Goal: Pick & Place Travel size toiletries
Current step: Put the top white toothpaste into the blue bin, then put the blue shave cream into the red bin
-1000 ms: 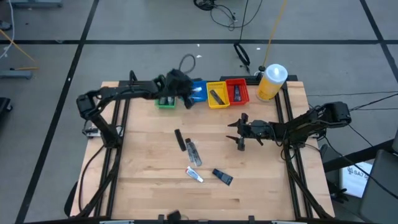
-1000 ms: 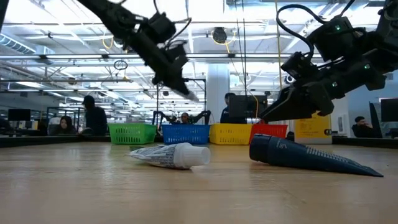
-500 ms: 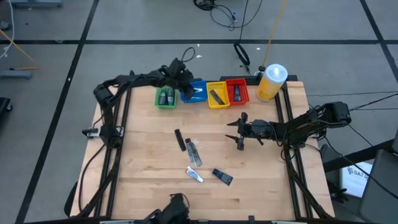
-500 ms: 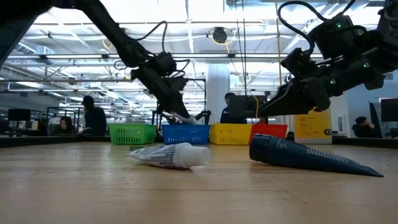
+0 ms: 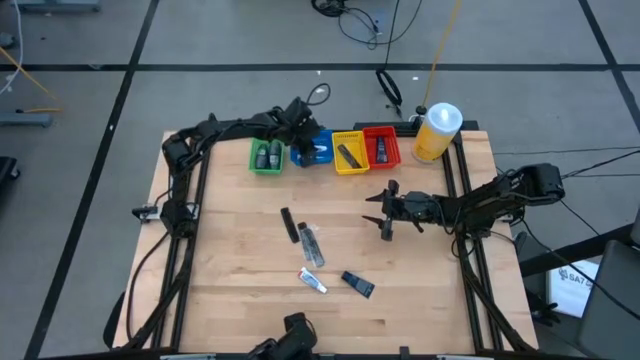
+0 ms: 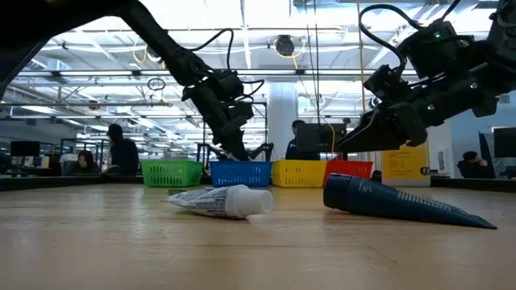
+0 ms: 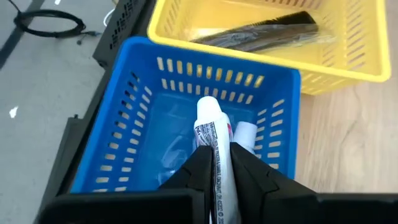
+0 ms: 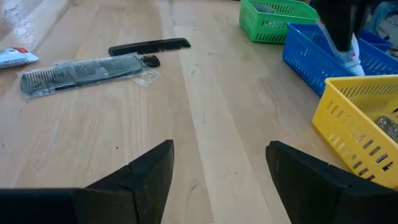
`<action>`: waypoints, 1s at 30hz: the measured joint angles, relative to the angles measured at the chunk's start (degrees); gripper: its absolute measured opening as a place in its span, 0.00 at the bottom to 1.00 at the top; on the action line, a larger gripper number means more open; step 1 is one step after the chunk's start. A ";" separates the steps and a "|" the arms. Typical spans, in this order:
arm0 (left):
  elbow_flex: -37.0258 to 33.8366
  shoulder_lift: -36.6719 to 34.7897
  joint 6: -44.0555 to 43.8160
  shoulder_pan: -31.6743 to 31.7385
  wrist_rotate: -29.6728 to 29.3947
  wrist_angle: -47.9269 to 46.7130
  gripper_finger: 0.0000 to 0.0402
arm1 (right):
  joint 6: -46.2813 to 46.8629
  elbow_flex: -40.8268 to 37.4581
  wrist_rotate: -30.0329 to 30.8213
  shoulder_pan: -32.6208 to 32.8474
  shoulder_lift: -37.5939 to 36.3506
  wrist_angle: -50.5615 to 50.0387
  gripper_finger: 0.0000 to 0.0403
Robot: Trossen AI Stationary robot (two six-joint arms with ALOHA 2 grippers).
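Note:
My left gripper (image 5: 303,140) is at the far edge, dipped into the blue bin (image 5: 320,150), and is shut on a white printed tube (image 7: 210,130). In the low view it slants down onto that bin (image 6: 239,172). Another white item (image 7: 246,133) lies in the bin beside the tube. My right gripper (image 5: 377,215) hovers open over the table's right middle, touching nothing. On the table lie a black comb (image 5: 288,223), a wrapped comb (image 5: 312,245), a white tube (image 5: 313,281) and a dark tube (image 5: 358,285). My left gripper pinches the white tube between its two fingers (image 7: 198,168), which lie along the tube's sides. The tube's rounded end (image 7: 208,107) sticks out past the fingertips, down into the blue bin. The fingers come from above, slanting down. Whether the tube touches the bin floor cannot be told.
Along the far edge stand a green bin (image 5: 265,157) with dark bottles, the blue bin, a yellow bin (image 5: 349,152) with a dark flat item, a red bin (image 5: 381,148) and a big yellow bottle (image 5: 437,132). Bare wood lies on the table's left and near sides.
My left gripper, carrying the white tube, has moved toward the table's right along the far edge and come down from well above the bins into the blue bin. The left arm's elbow has swung mainly toward the table's right. My right gripper has kept still.

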 joint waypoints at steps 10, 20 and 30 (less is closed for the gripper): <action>0.00 0.34 0.34 0.55 0.51 -0.17 0.21 | 0.85 0.00 -0.02 0.00 0.00 -0.07 0.61; -0.04 -2.41 1.48 0.61 -4.53 -5.21 0.43 | 1.21 0.00 -0.02 0.00 0.02 -0.54 0.61; -13.87 -14.70 -1.76 -1.57 8.95 3.82 0.39 | 4.30 0.00 -0.04 0.00 0.02 -1.37 0.61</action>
